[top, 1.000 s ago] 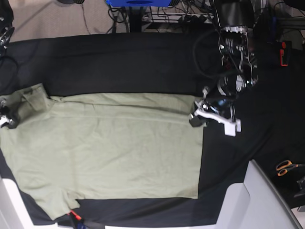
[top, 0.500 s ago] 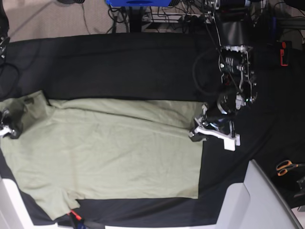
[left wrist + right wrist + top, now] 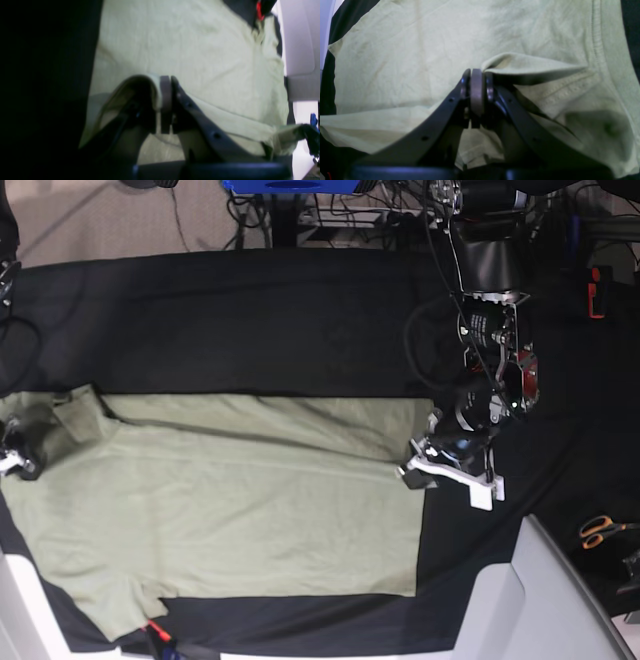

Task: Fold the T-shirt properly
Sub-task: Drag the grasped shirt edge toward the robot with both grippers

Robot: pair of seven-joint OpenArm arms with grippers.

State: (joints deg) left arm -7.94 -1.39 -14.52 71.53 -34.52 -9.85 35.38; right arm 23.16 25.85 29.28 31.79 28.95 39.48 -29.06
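Note:
The pale sage-green T-shirt point(image 3: 230, 510) lies spread on the black table cloth point(image 3: 250, 320), its far long edge doubled over toward the near side. My left gripper point(image 3: 412, 468) is shut on the T-shirt's right edge; the left wrist view shows a fold of T-shirt point(image 3: 155, 87) pinched between the jaws of the left gripper point(image 3: 165, 100). My right gripper point(image 3: 18, 460) sits at the left edge of the base view, shut on cloth near the sleeve. In the right wrist view the right gripper point(image 3: 477, 87) pinches a fold of T-shirt point(image 3: 520, 62) beside a stitched seam.
Orange-handled scissors point(image 3: 600, 531) lie at the far right. A pale grey bin edge point(image 3: 545, 600) stands at the bottom right, another pale edge point(image 3: 20, 605) at the bottom left. A red item point(image 3: 155, 632) peeks out under the shirt's near edge. Cables point(image 3: 430, 320) trail behind the left arm.
Both grippers have carried the T-shirt's far edge toward the near side of the table, widening the folded-over strip. The left arm has dropped lower in the base view.

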